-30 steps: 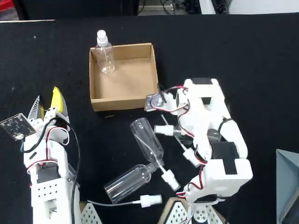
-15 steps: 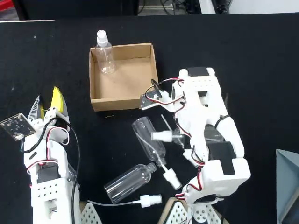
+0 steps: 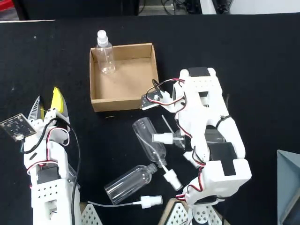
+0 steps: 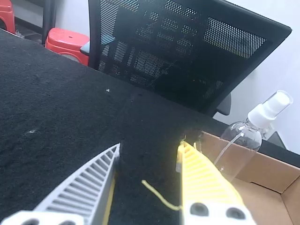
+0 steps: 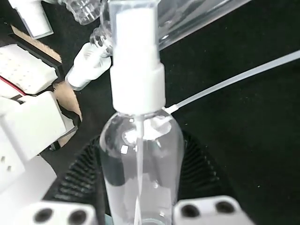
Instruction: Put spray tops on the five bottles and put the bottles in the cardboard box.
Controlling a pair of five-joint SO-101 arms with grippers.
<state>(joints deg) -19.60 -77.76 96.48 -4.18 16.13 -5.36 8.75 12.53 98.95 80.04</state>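
1. The right gripper (image 5: 140, 173) is closed around a clear bottle (image 5: 140, 154), with its dark ribbed fingers (image 5: 77, 176) pressing on both sides of the body
2. A white spray top (image 5: 136, 61) sits on this bottle's neck, and its tube runs down inside
3. In the high view the held bottle lies roughly level at about 5 o'clock from the cardboard box (image 3: 123, 104); its spray top points toward 9 o'clock and overlaps the side of an uncapped bottle (image 3: 147, 138)
4. The uncapped bottle lies on the black table (image 3: 243, 56) with its base toward 11 o'clock and its open neck toward 5 o'clock
5. A second open bottle (image 3: 127, 183) lies at 7 o'clock from the first, its neck pointing toward 2 o'clock, close to the other's neck
6. A loose sprayer (image 3: 171, 179) lies just at 4 o'clock from that neck; a long-tubed sprayer (image 3: 149, 201) lies at 6 o'clock, its tube trailing toward 9 o'clock
7. A capped bottle (image 3: 105, 56) stands upright in the 11 o'clock corner of the box
8. The left gripper (image 4: 147, 150) hangs at 8 o'clock from the box, well apart from it, with its grey and yellow fingers partly open and nothing between them
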